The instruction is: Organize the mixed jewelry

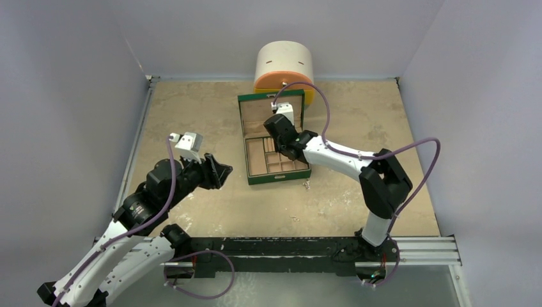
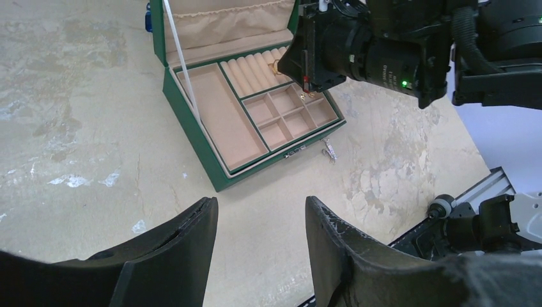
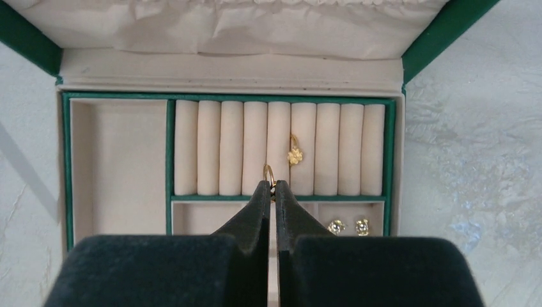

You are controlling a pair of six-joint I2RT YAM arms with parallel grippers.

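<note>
Toward the tabletop's far edge, the right gripper (image 3: 269, 187) pinches a small gold ring (image 3: 269, 171) over the cream ring rolls (image 3: 220, 147) of the open green jewellery box (image 3: 64, 160), apparently for slotting; the left gripper (image 2: 261, 203) hangs spread just left of the box.

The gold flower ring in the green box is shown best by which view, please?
Right wrist: the gold flower ring sits unobstructed between rolls. Left wrist: a gold speck at most; top external, the right arm covers it.
</note>
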